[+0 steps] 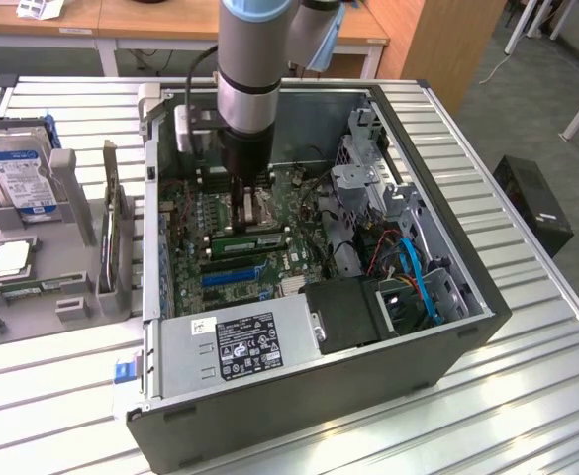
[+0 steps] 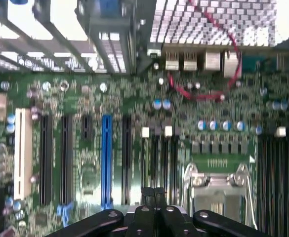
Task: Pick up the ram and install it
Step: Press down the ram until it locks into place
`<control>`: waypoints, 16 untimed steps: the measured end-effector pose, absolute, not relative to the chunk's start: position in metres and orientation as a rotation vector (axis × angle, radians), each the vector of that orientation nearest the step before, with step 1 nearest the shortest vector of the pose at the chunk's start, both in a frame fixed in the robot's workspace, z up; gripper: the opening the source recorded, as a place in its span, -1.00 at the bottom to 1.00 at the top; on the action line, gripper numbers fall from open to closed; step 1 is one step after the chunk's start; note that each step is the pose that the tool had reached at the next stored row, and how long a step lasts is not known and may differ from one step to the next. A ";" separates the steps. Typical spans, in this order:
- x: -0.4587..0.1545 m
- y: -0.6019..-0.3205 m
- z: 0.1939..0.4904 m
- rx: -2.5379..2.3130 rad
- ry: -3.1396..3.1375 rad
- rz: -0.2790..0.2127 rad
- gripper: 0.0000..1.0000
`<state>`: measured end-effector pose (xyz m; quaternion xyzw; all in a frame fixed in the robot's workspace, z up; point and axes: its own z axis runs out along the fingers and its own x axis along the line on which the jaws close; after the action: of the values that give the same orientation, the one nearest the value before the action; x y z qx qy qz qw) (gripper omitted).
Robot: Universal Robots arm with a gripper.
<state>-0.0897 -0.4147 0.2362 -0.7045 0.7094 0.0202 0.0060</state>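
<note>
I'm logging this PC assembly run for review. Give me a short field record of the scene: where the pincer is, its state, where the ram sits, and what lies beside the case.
pincer: shut, holding nothing visible, above the motherboard
arm: reaching down into the open computer case
ram: green stick lying across the motherboard, just beneath the arm
beside the case: grey holder with a hard drive, on the exterior view's left
support: slatted metal table

In the exterior view the arm (image 1: pixel 254 69) is cut off by the picture's upper edge and hides the motherboard (image 1: pixel 269 242) beneath it. The label (image 1: pixel 247 343) print on the near power supply is too small to read.
</note>
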 end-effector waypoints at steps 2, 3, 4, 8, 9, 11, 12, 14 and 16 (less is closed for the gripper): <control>-0.092 -0.415 0.236 -2.205 2.220 0.063 -0.79; -0.093 -0.415 0.236 -2.205 2.220 0.063 -0.79; -0.094 -0.415 0.236 -2.205 2.220 0.063 -0.79; -0.096 -0.415 0.236 -2.205 2.220 0.063 -0.79; -0.096 -0.415 0.236 -2.205 2.220 0.063 -0.79; -0.096 -0.415 0.235 -2.205 2.220 0.063 -0.79; -0.096 -0.415 0.234 -2.205 2.220 0.063 -0.79; -0.096 -0.415 0.233 -2.205 2.220 0.063 -0.79; -0.096 -0.415 0.231 -2.205 2.220 0.063 -0.79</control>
<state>-0.0963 -0.4147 0.2312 -0.7045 0.7094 0.0202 0.0061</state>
